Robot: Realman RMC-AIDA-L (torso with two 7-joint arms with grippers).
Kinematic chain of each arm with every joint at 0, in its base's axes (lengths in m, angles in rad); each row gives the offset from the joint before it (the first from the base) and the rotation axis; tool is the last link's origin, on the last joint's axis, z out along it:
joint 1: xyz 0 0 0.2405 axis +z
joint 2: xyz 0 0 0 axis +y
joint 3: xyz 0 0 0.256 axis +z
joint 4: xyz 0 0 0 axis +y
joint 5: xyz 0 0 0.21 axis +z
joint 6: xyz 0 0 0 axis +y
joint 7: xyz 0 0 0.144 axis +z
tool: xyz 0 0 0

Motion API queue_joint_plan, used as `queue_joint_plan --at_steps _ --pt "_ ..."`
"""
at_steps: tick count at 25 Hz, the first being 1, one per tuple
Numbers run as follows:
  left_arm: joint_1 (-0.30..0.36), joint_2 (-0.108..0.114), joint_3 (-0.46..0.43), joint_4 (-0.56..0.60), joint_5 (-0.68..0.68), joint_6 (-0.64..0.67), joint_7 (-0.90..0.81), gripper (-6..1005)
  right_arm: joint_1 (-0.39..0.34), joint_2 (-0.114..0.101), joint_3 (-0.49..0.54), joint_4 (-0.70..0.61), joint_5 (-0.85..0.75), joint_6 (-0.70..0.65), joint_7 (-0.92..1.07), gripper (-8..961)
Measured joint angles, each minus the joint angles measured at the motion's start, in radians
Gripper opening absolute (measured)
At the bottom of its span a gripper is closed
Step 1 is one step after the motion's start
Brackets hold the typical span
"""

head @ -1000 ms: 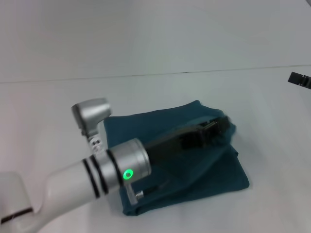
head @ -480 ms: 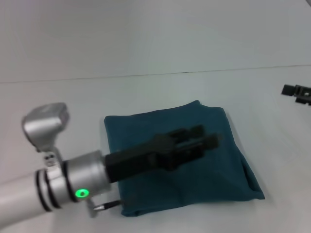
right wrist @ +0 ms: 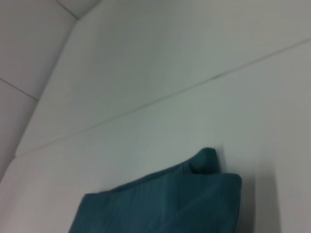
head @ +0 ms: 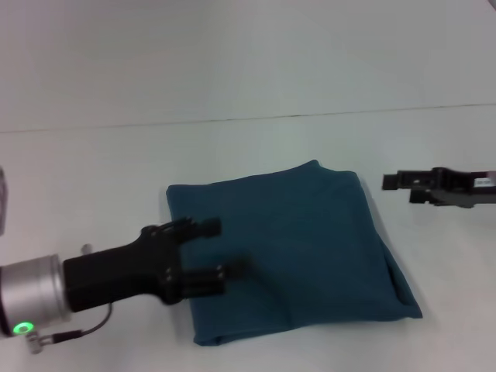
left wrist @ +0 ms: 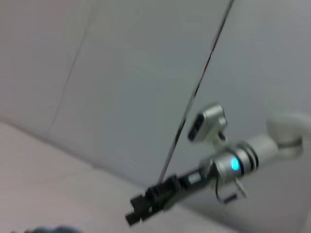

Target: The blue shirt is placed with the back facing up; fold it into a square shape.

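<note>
The blue shirt (head: 291, 252) lies flat on the white worktop (head: 93, 178), towards its near edge and roughly midway between the left and right sides. It already forms a compact, near-square stack of layers, with doubled edges visible along its right side and at its near left corner. A small bump of cloth projects from the far edge; the right wrist view shows the same bump (right wrist: 205, 161) at the top of the folded stack.

The left gripper (head: 221, 249) is over the near left part of the shirt. Its two fingers (head: 200, 227) are spread apart with nothing between them, and no cloth is lifted or pinched. The fingertips do not touch the fabric. This posture is consistent with a hold that has been released so that the last layer lies flat.

The right gripper (head: 390, 181) hangs above the bare worktop just beyond the shirt's right edge, clear of the cloth. The left wrist view shows it (left wrist: 136, 213) extended with nothing in its grasp; its fingers are open.

Judgement: the folding appears essentially complete. Any remaining work is limited to flattening the projecting bump and squaring the slightly skewed right edge.
</note>
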Motion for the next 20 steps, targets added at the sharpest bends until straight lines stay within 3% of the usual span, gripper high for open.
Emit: queue_joint_plan --at_steps 4,11,20 --pt "0.009 0.023 -0.020 0.047 0.112 0.003 0.003 904 0.030 0.017 -0.018 0.050 -0.001 0.084 0.003 899" --pt "0.002 0.037 -0.054 0.094 0.234 0.028 -0.006 904 0.070 0.060 -0.019 0.064 0.003 0.157 0.007 898" --pt "0.002 0.038 -0.063 0.101 0.255 0.031 -0.005 904 0.089 0.073 -0.018 0.093 0.003 0.230 0.015 895"
